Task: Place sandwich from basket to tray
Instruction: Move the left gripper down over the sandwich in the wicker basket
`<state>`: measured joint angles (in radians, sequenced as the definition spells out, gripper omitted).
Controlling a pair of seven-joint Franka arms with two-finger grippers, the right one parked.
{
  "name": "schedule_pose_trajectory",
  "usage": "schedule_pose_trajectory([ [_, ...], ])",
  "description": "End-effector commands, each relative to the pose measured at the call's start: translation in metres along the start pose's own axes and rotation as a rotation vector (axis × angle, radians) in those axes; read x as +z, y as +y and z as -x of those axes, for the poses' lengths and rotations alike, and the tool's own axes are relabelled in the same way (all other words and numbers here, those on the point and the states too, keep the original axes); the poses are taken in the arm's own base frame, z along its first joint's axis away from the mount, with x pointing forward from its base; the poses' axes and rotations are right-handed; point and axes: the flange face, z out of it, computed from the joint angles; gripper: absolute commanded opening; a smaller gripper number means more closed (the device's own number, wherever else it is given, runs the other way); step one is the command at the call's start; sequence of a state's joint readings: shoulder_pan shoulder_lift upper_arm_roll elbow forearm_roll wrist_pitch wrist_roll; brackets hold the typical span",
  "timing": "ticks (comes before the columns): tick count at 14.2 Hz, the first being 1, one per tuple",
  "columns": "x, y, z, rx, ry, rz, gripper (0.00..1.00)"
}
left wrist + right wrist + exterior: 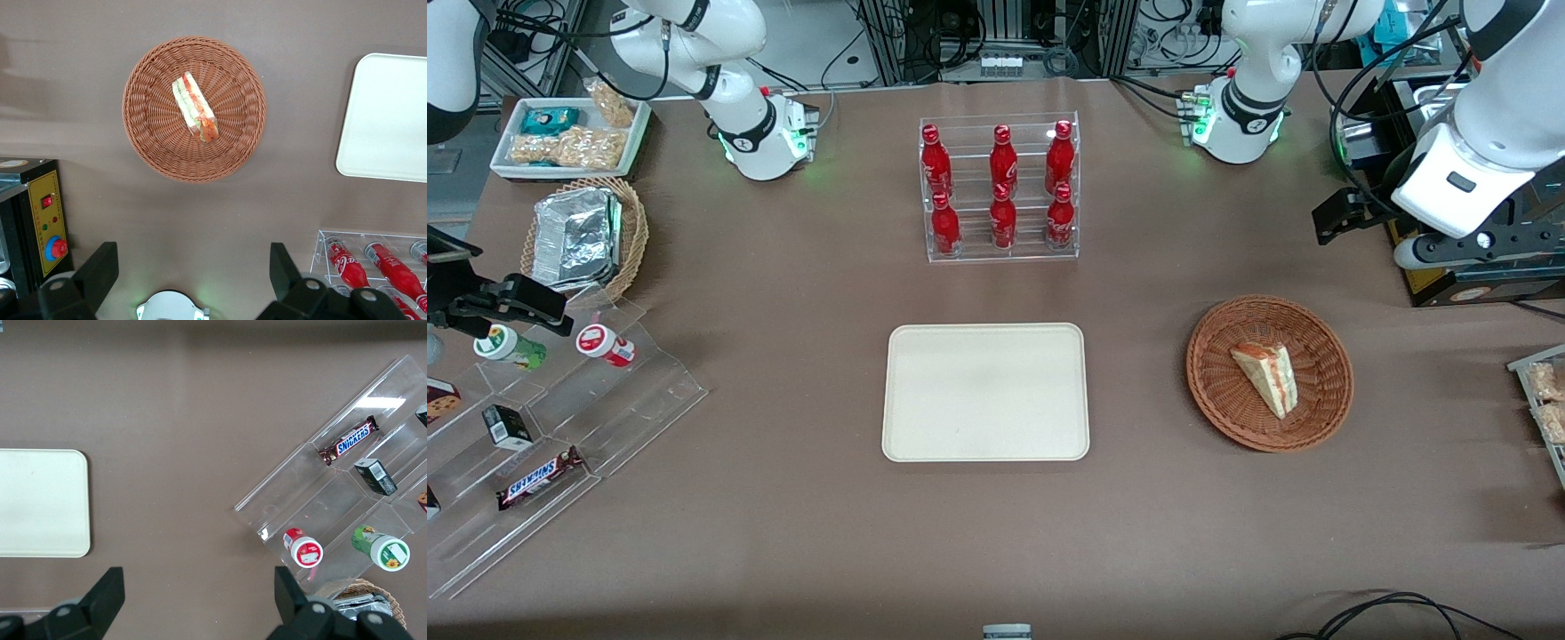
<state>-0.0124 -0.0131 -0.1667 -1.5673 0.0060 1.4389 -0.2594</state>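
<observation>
The sandwich (1267,375), a pale bread wedge with red and green filling, lies in the round reddish-brown wicker basket (1209,391) toward the working arm's end of the table. The cream tray (985,391) lies flat and bare at the table's middle, beside the basket. My gripper (1341,218) hangs high above the table, farther from the front camera than the basket and apart from it. In the left wrist view the sandwich (195,108) rests in the basket (153,133), a corner of the tray (387,120) shows, and my gripper (190,270) is open with nothing between its fingers.
A clear rack of red bottles (1000,191) stands farther from the front camera than the tray. A black and yellow control box (40,227) sits near my arm's base. Toward the parked arm's end are an acrylic snack stand (543,418) and a tan basket with foil (587,236).
</observation>
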Motion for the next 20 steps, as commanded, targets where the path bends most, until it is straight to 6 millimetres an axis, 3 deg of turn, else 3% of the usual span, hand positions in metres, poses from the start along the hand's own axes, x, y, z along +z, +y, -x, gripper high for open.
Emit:
schedule_pose_trajectory([
  [1, -0.004, -0.001, 0.009, -0.007, -0.005, 0.007, 1.00],
  [4, 0.001, -0.008, 0.004, -0.032, -0.019, 0.006, 1.00],
  [6, 0.016, -0.013, -0.008, -0.048, -0.045, 0.003, 1.00],
  [9, 0.073, -0.013, -0.046, -0.168, -0.122, -0.009, 1.00],
  [12, 0.123, -0.005, -0.074, -0.325, -0.060, 0.014, 1.00],
  [17, 0.220, -0.003, -0.090, -0.509, 0.022, 0.058, 1.00],
  [20, 0.268, -0.002, -0.090, -0.549, 0.050, 0.079, 1.00],
])
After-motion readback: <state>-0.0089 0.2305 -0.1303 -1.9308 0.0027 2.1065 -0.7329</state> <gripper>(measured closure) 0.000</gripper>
